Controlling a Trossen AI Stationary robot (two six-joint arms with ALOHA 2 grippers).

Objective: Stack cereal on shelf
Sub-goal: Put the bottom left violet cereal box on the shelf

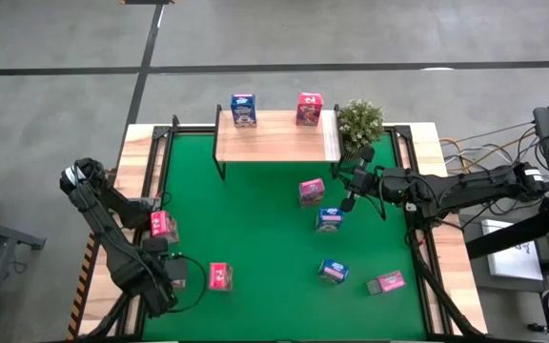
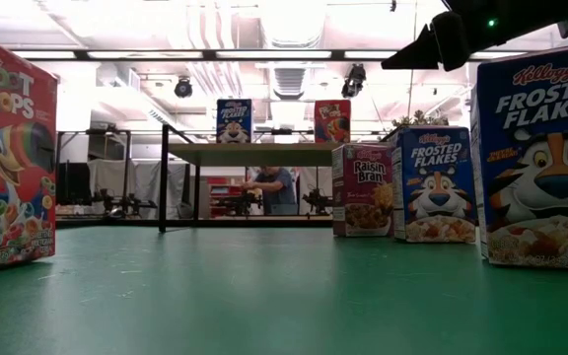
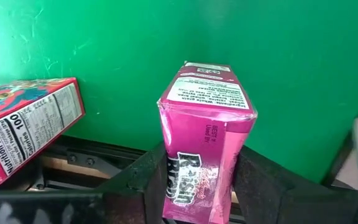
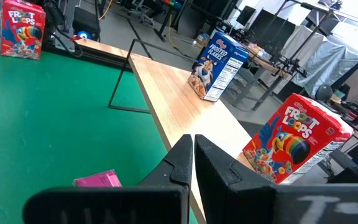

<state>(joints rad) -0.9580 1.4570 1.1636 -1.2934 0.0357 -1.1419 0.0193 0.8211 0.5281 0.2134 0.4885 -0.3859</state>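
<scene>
Magenta cardboard fills the left gripper: its two dark fingers press against opposite sides of the upright magenta Raisin Bran box, clamped on it at the left edge of the green mat. In the high view the left arm bends down along the table's left side, and its wrist sits over that box. The right arm reaches in level from the table's right side. The right gripper has its fingers pressed together, holds nothing, and hovers just off the right end of the light wooden shelf on thin black legs, near the small green potted plant.

Nine cereal boxes show in all.
- Three are magenta: the gripped one, a standing magenta box below the shelf, and a flat-lying magenta box at the mat's lower right.
- Three are blue Frosted Flakes: a blue box on the shelf and two blue boxes on the mat.
- Three are red Froot Loops: a red box on the shelf and two red boxes on the mat, near the gripped one.
</scene>
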